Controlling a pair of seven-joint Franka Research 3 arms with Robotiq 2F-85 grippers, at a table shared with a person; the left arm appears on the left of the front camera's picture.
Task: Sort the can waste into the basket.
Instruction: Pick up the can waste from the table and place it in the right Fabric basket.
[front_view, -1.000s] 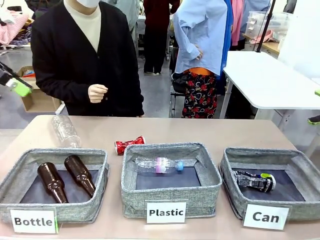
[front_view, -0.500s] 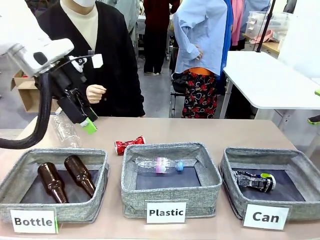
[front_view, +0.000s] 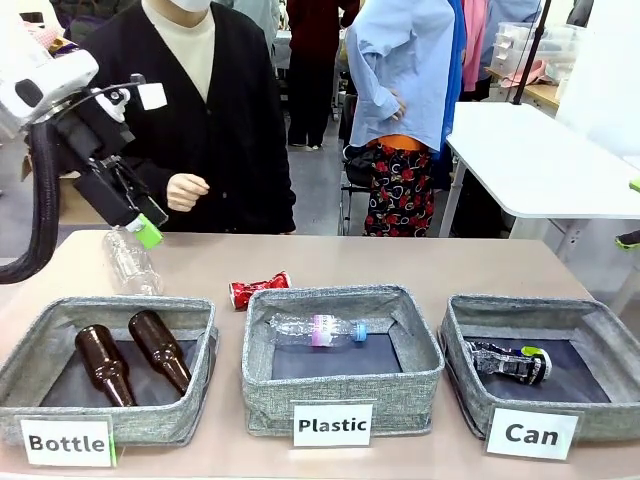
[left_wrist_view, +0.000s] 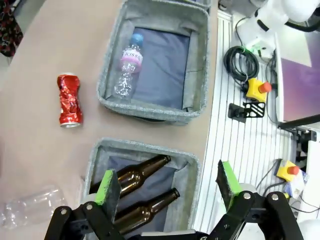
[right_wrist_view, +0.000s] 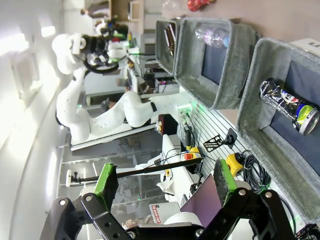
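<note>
A crushed red can (front_view: 259, 290) lies on the table just behind the "Plastic" basket, also seen as the red can (left_wrist_view: 69, 100) in the left wrist view. The black-and-silver can (front_view: 510, 362) with a green end lies inside the grey "Can" basket (front_view: 540, 306) at the right; the right wrist view shows this can (right_wrist_view: 290, 107) in that basket (right_wrist_view: 260, 95). My left gripper (front_view: 148, 232) hangs open above the table's far left, over a clear bottle, empty (left_wrist_view: 167, 182). My right gripper (right_wrist_view: 166, 180) is open and empty, well off the table.
The "Bottle" basket (front_view: 100, 303) holds two brown bottles (front_view: 160, 348). The "Plastic" basket (front_view: 330, 296) holds a clear bottle (front_view: 315, 328). Another clear bottle (front_view: 130, 262) lies on the table at the far left. A person's hand (front_view: 186, 190) hovers at the far edge.
My left arm swung in from the left a second ago, and in the last half second its gripper drew back a little to the left and up. The cans have not moved.
</note>
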